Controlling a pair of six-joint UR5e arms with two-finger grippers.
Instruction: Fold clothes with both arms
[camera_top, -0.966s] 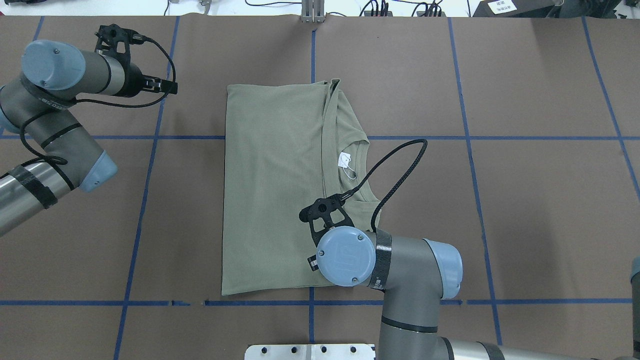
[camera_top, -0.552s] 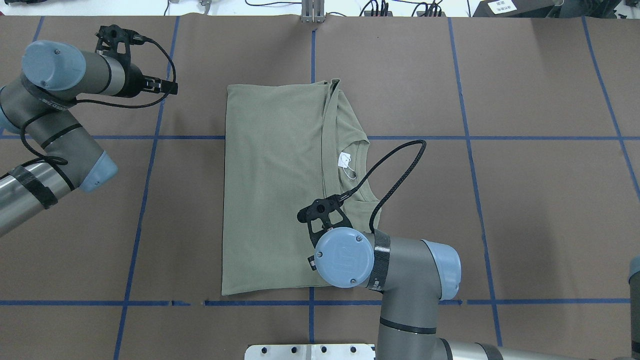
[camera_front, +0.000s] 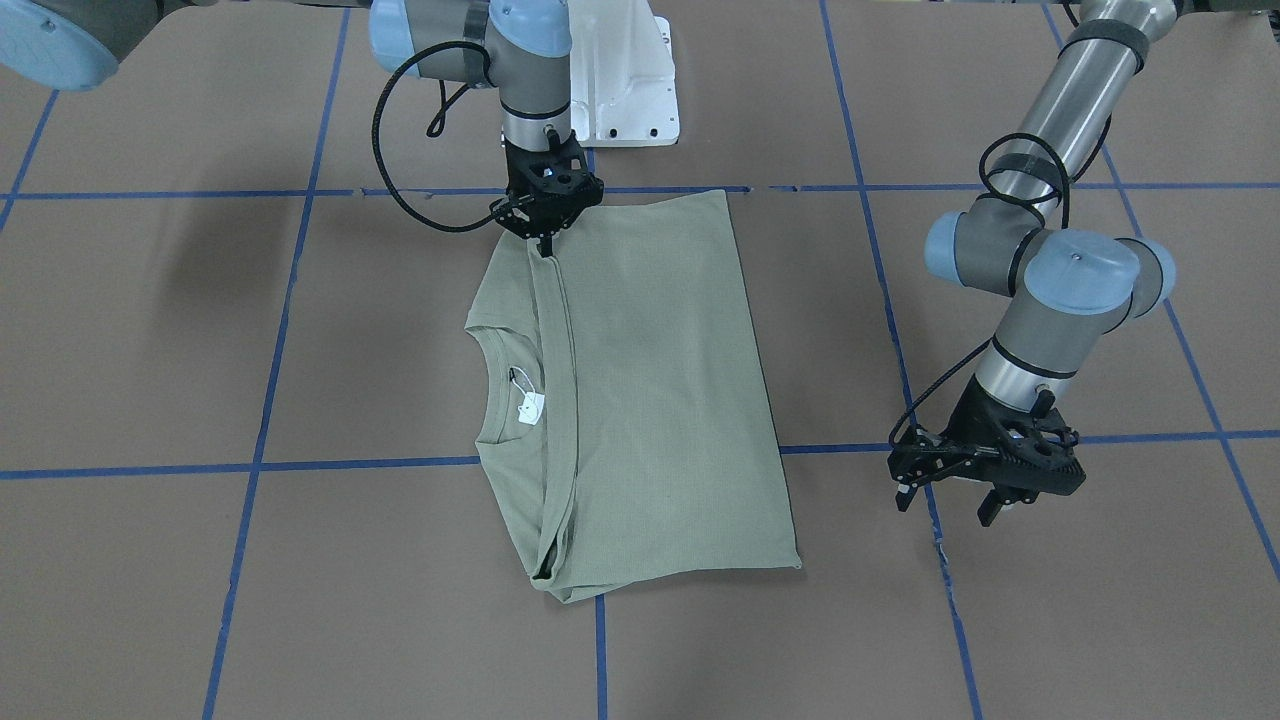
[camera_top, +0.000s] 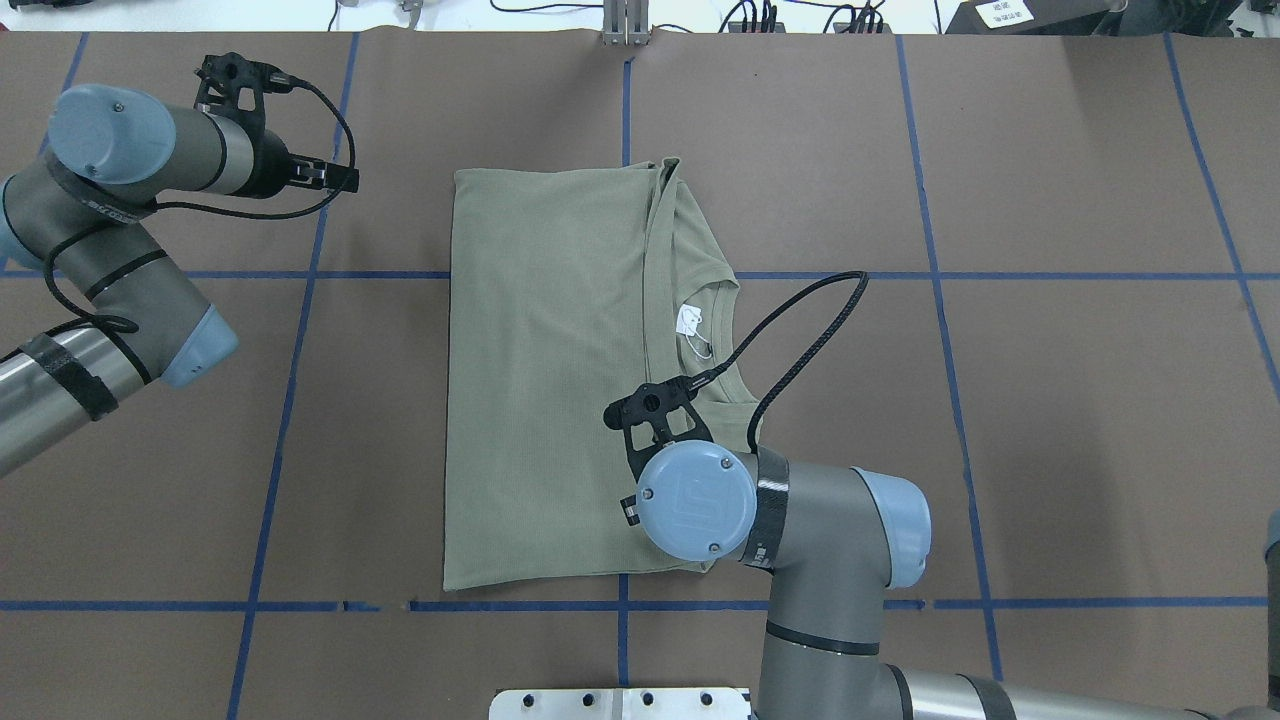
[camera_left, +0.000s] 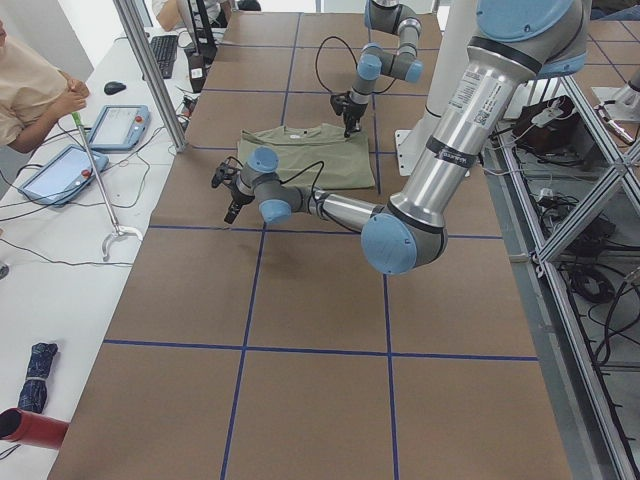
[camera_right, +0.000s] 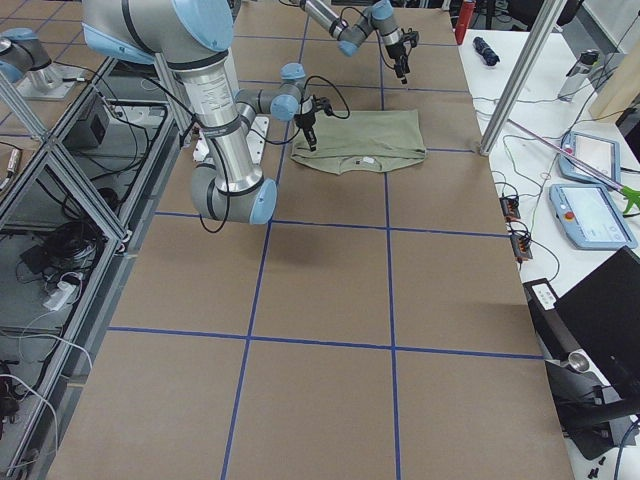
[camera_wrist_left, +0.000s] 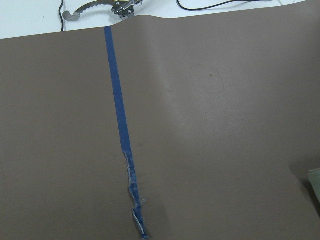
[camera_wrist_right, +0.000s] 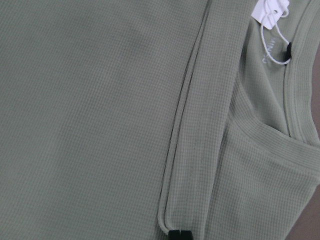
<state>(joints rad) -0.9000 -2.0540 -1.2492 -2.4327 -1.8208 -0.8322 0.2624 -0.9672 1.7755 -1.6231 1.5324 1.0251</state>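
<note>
The sage-green shirt (camera_top: 550, 380) lies flat mid-table, folded into a tall rectangle, with its collar and white tag (camera_top: 688, 320) facing the robot's right. It also shows in the front view (camera_front: 660, 400). My right gripper (camera_front: 545, 248) points straight down at the shirt's folded edge, at the corner nearest the robot, and is shut on that edge. The wrist view shows its black tips (camera_wrist_right: 180, 234) at the fold. In the overhead view the wrist hides these fingers. My left gripper (camera_front: 945, 503) hangs open above bare table, off the shirt's hem side, holding nothing (camera_top: 335, 177).
Brown paper with blue tape lines (camera_top: 625, 605) covers the table. The robot's white base plate (camera_front: 620, 90) sits behind the shirt. Beyond the table's far edge, a seated person (camera_left: 30, 90) and tablets (camera_left: 120, 125) are at a white side table.
The right wrist has shifted slightly away from the robot and its cable loop has swung outward. The left arm has barely moved. The shirt lies as before.
</note>
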